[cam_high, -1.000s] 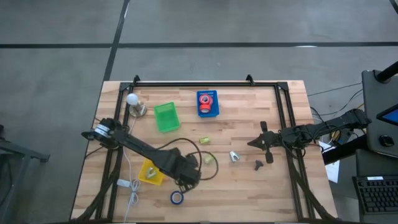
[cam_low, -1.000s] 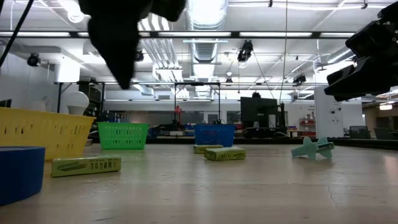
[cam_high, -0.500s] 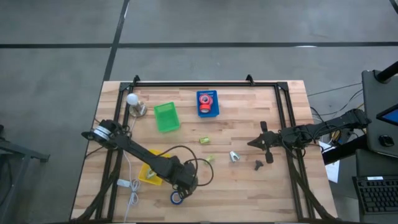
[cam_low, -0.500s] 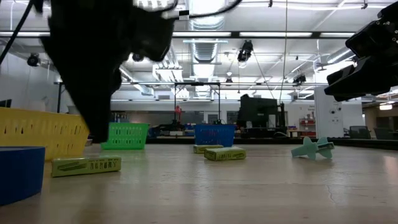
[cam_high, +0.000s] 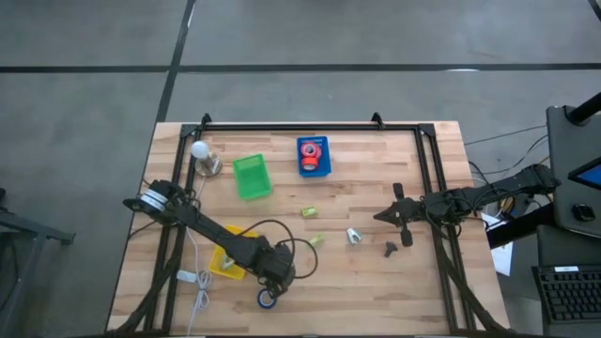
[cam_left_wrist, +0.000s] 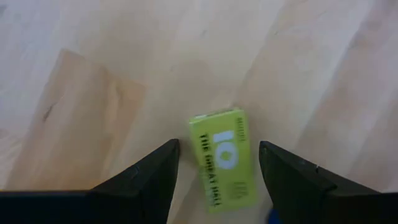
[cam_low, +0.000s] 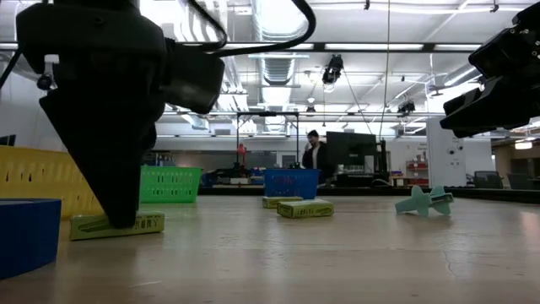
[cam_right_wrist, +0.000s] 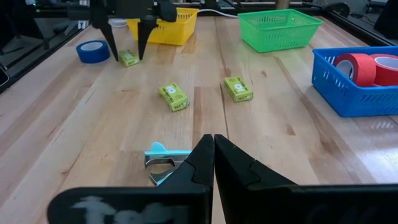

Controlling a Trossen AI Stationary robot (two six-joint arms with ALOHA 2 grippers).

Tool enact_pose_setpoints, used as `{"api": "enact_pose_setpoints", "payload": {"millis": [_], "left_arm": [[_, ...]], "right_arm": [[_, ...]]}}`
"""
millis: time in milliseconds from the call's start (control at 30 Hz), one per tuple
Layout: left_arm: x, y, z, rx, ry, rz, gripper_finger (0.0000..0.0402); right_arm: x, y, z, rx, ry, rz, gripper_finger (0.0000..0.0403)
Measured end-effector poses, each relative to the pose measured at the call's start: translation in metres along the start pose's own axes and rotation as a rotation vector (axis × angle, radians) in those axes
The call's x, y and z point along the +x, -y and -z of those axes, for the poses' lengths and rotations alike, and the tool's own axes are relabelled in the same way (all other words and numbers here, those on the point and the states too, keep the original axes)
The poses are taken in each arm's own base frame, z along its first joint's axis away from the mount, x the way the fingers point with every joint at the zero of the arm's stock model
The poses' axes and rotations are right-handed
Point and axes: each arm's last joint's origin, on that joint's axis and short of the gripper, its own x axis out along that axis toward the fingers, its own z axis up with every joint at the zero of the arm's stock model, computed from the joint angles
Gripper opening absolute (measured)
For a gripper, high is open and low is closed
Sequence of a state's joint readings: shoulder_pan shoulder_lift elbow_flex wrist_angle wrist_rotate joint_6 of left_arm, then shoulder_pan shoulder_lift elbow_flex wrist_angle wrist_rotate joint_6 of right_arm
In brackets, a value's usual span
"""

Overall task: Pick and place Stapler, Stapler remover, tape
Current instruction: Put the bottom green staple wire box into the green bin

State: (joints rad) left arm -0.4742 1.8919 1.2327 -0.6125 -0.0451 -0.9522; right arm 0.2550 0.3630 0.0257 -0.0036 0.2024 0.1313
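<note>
My left gripper (cam_left_wrist: 219, 148) is open and low over the table near its near edge. Its fingers stand on either side of a small lime-green box (cam_left_wrist: 222, 158) that lies flat on the wood, with a gap on both sides. The right wrist view shows the same gripper (cam_right_wrist: 127, 46) and box (cam_right_wrist: 129, 58). The blue tape roll (cam_high: 268, 299) lies flat just nearside of it. Red tape rolls (cam_right_wrist: 356, 64) sit in the blue bin (cam_high: 314, 169). A teal staple remover (cam_high: 354, 236) lies mid-table. My right gripper (cam_high: 387, 215) is shut and waits above the table's right part.
The yellow bin (cam_high: 223, 266) sits just left of my left gripper, and the green bin (cam_high: 250, 176) is farther back. Two more lime boxes (cam_high: 308, 213) (cam_high: 315, 240) and a small dark object (cam_high: 391, 249) lie mid-table. A white bulb (cam_high: 201, 152) stands far left. A person (cam_low: 314, 156) is in the room behind.
My left gripper has moved a little toward the table's near left and come down. Its fingers now reach the table on either side of the lime box beside the blue tape. The box has not moved.
</note>
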Motion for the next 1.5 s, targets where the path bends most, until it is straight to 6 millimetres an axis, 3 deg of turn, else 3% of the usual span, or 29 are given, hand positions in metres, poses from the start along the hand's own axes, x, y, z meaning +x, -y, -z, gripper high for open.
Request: {"api": "enact_pose_setpoints", "payload": {"millis": [667, 967, 1233, 1500], "left_arm": [[0.002, -0.007, -0.006, 0.204, 0.091, -0.092, 0.0117], [-0.002, -0.015, -0.022, 0.193, 0.117, -0.119, 0.0128], [-0.050, -0.039, -0.031, 0.199, 0.147, -0.326, 0.0114], [-0.106, -0.085, -0.045, 0.080, 0.289, -0.472, 0.0127]], "right_arm": [[0.000, 0.000, 0.000, -0.002, -0.001, 0.000, 0.0008], [0.000, 0.000, 0.000, -0.002, -0.001, 0.000, 0.0008], [0.000, 0.000, 0.000, 0.000, 0.000, 0.001, 0.0008], [0.000, 0.000, 0.000, -0.003, -0.001, 0.000, 0.0008]]}}
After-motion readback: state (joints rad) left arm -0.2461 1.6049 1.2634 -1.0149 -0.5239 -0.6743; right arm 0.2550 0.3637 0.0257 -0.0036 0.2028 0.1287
